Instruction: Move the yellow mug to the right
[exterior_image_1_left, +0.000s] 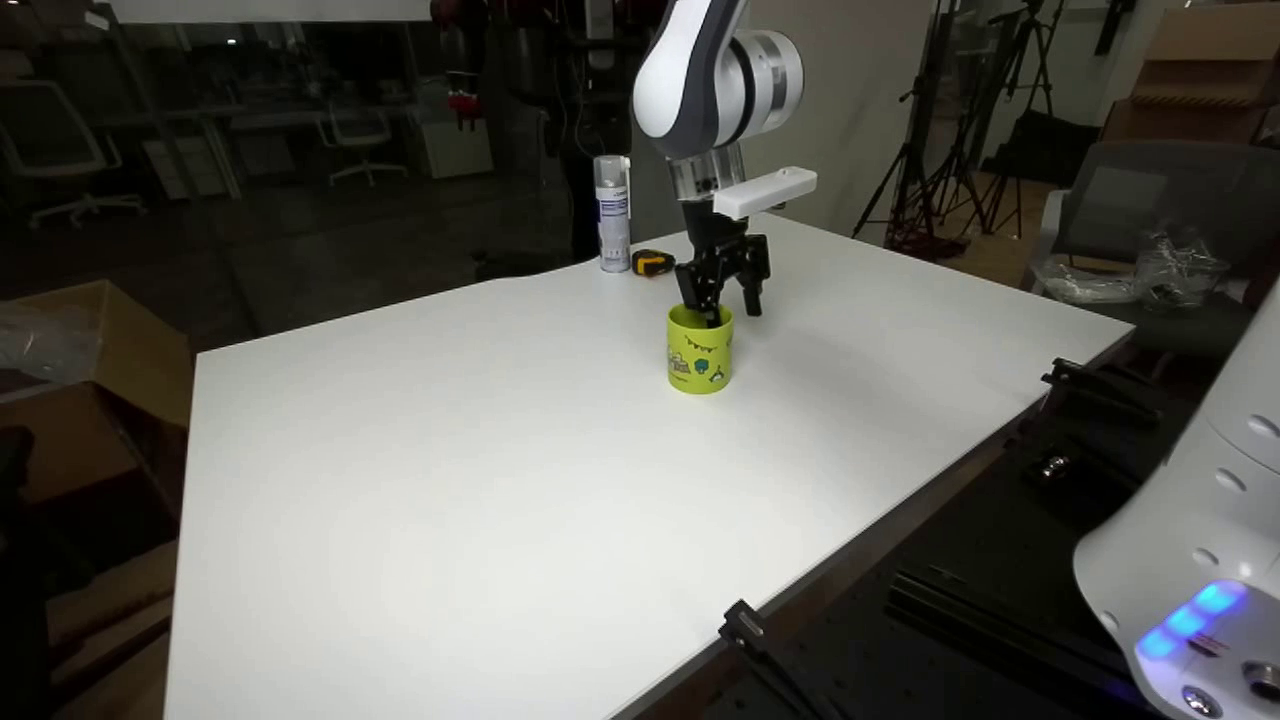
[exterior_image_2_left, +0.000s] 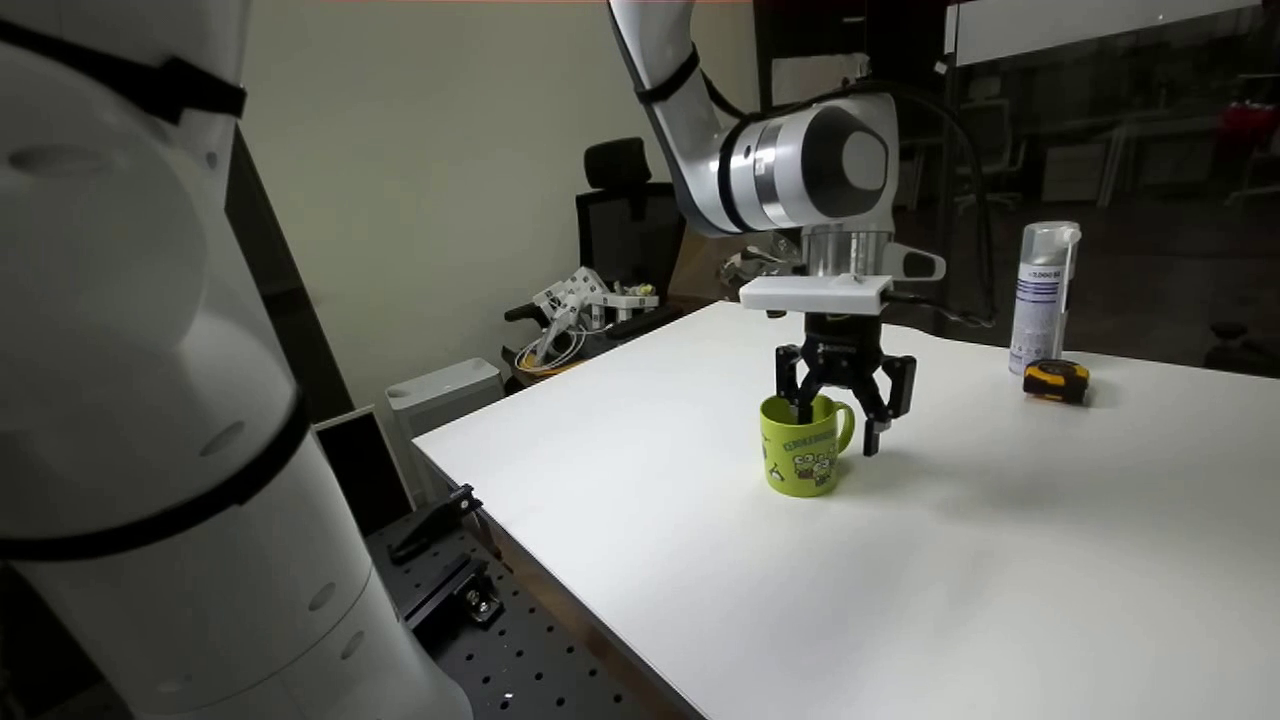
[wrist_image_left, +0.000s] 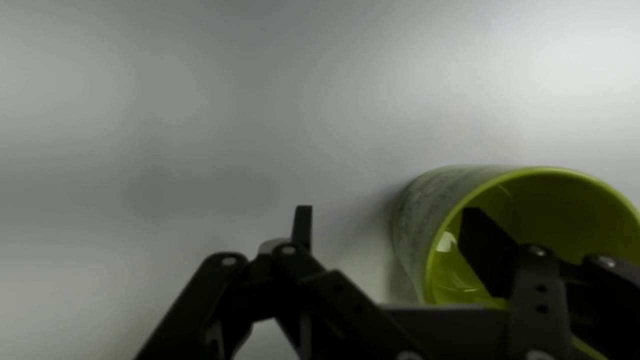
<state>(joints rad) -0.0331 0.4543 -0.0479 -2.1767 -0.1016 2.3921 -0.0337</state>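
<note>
The yellow-green mug (exterior_image_1_left: 699, 358) stands upright on the white table, with dark cartoon prints on its side. In an exterior view the mug (exterior_image_2_left: 800, 452) shows its handle (exterior_image_2_left: 847, 425) on the side toward the spray can; the handle is not visible in the other views. My gripper (exterior_image_1_left: 733, 316) is open above the mug. In an exterior view the gripper (exterior_image_2_left: 838, 432) has one finger inside the mug and the other outside, past the handle. In the wrist view the gripper (wrist_image_left: 387, 215) straddles the wall of the mug (wrist_image_left: 545, 215), with a gap on the outer finger's side.
A white spray can with a blue band (exterior_image_1_left: 612, 215) and a black-and-yellow tape measure (exterior_image_1_left: 653, 262) stand at the table's (exterior_image_1_left: 400, 480) back edge; the can (exterior_image_2_left: 1040, 300) and tape (exterior_image_2_left: 1056, 381) show in both exterior views. Black clamps (exterior_image_1_left: 745, 628) sit at the table edge near the robot base.
</note>
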